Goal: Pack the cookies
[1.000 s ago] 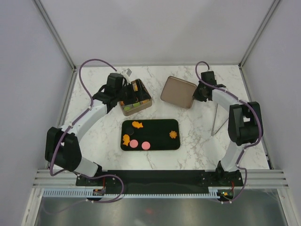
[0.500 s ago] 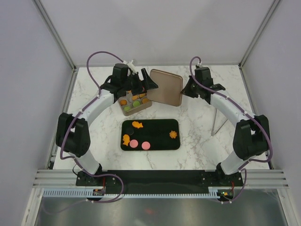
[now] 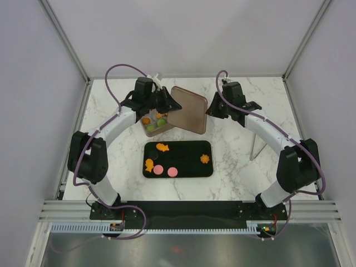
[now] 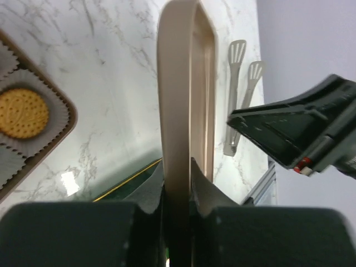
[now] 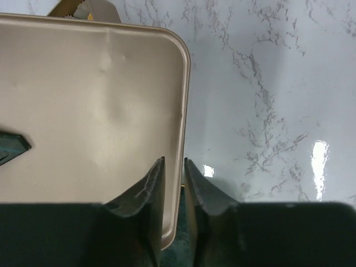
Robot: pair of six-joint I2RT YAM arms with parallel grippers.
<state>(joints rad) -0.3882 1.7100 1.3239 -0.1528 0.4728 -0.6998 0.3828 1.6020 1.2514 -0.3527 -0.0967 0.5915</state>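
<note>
Cookies lie on a black tray (image 3: pixel 189 148): an orange fish (image 3: pixel 162 147), pink discs (image 3: pixel 158 169) and an orange flower (image 3: pixel 204 158). More cookies (image 3: pixel 146 120) sit in paper cups in the tan box (image 3: pixel 167 127), one being a round biscuit (image 4: pixel 22 114). A tan lid (image 3: pixel 189 108) hangs tilted beside the box, between both grippers. My left gripper (image 4: pixel 178 164) is shut on the lid's (image 4: pixel 178 83) left edge. My right gripper (image 5: pixel 173 160) straddles the lid's (image 5: pixel 83 111) right rim, with a gap at one finger.
Pale tongs (image 3: pixel 255 142) lie on the marble table at the right, also in the left wrist view as tongs (image 4: pixel 236 100). The box's rim (image 4: pixel 61 128) is just left of the lid. Frame posts and walls enclose the table.
The lid has travelled left from the right arm's side to beside the box. My left gripper has closed on its left edge, and the right jaws have loosened.
</note>
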